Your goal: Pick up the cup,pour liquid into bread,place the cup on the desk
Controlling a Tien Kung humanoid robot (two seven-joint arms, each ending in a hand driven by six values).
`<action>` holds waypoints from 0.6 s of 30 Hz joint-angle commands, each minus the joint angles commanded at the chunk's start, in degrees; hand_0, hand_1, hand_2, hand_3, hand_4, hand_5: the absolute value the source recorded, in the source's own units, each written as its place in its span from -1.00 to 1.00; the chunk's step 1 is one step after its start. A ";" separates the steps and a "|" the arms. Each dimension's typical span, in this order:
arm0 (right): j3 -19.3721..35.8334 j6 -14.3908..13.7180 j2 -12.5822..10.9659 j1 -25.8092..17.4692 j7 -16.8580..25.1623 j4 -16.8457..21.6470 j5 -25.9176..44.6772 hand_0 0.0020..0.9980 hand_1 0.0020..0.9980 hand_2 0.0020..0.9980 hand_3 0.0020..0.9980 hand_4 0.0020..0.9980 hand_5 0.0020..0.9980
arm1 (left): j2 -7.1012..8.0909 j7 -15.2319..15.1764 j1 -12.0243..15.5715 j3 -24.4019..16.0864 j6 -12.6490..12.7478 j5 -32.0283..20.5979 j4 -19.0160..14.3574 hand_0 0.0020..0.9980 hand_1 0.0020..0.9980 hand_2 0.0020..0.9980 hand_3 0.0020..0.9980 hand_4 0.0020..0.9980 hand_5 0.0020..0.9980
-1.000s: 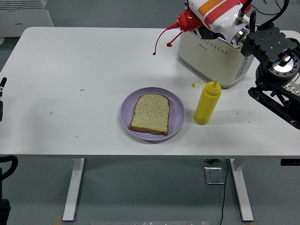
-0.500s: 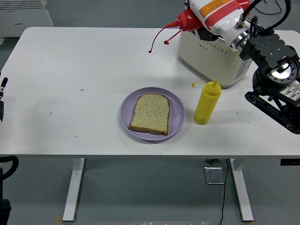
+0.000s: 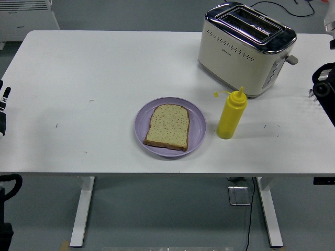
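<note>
a white table (image 3: 104,78) fills the view over a grey floor. near its middle a purple plate (image 3: 196,123) carries a slice of bread (image 3: 167,126). at three o'clock of the plate stands a yellow squeeze bottle (image 3: 231,114), upright, and a cream toaster (image 3: 246,47) sits at one o'clock. only a piece of the right arm (image 3: 325,89) shows at the edge; its fingers cannot be told. the left hand (image 3: 2,110) barely shows at nine o'clock, its state unclear.

The right arm (image 3: 325,86) is cut off by the right edge, and its hand is not shown. Of the left arm (image 3: 2,112), only a small part is seen at the left edge. The table (image 3: 104,68) is cut at its right side.
</note>
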 joint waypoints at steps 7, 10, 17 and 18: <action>8.37 -0.50 1.10 -7.86 3.31 -0.74 16.76 -1.00 -0.83 -0.56 -0.45 0.45 -0.86 | -0.01 0.01 0.02 0.27 0.00 0.00 -0.01 0.66 0.68 0.71 0.50 0.33 1.00; 8.60 0.01 1.20 -9.89 3.81 -0.76 23.84 -1.00 -0.82 -0.56 -0.45 0.45 -0.85 | 0.02 0.03 -0.03 0.38 0.00 0.00 0.00 0.66 0.68 0.71 0.50 0.33 1.00; 9.54 0.63 1.00 -14.61 7.60 -0.75 40.59 -0.99 -0.80 -0.56 -0.45 0.45 -0.85 | 0.07 0.00 -0.19 0.26 0.06 -0.04 -0.01 0.66 0.68 0.70 0.49 0.33 1.00; 9.53 0.63 0.98 -15.17 8.33 -0.80 43.20 -0.99 -0.80 -0.56 -0.45 0.45 -0.85 | 0.07 0.00 -0.20 0.24 0.06 -0.04 -0.01 0.66 0.68 0.70 0.49 0.33 1.00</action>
